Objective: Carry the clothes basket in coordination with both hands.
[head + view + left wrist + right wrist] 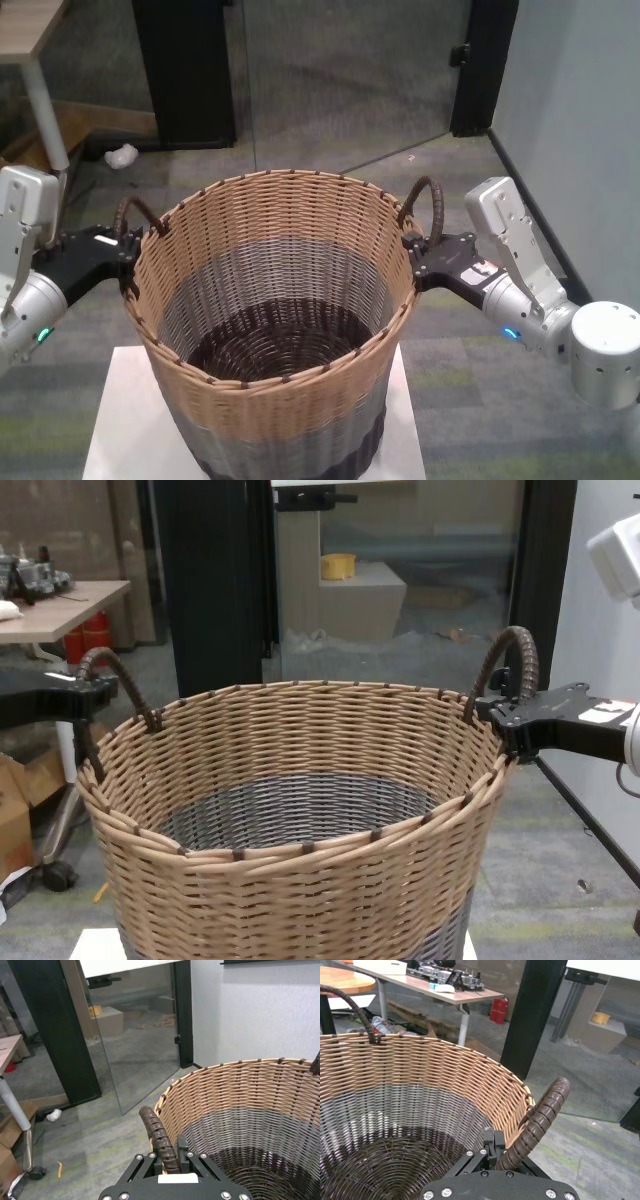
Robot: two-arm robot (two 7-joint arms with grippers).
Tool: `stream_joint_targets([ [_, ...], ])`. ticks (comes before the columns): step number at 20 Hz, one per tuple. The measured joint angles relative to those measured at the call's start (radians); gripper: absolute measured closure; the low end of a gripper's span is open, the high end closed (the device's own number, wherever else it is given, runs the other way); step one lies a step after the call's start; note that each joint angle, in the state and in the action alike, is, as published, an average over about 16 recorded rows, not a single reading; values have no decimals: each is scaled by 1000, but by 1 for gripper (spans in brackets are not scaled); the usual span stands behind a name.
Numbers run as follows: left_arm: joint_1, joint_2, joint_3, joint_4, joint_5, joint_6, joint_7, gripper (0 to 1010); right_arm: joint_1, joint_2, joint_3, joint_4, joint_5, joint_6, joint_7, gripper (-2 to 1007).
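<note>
The clothes basket (270, 330) is a large round wicker tub with a tan top band, grey lower band and dark base, and it is empty inside. It stands over a white stand (115, 425); whether it touches the stand I cannot tell. My left gripper (125, 250) is shut on the left loop handle (135, 212), which shows between its jaws in the left wrist view (159, 1135). On the opposite rim my right gripper (418, 255) is shut beside the right loop handle (428, 200), seen close up as a brown coil (540, 1120). Both arms reach in level from the sides.
A black door frame (185, 70) and a glass panel stand behind the basket. A grey wall (580, 120) runs along the right. At the far left a desk leg (45, 105) comes down, and a white scrap (120, 155) lies on the carpet.
</note>
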Motion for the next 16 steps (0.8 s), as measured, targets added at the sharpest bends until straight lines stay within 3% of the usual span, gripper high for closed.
stream_joint_targets([
  [16, -1, 5, 4, -4, 4, -9, -3, 814, -1, 0, 2, -2, 0, 0, -5, 984],
])
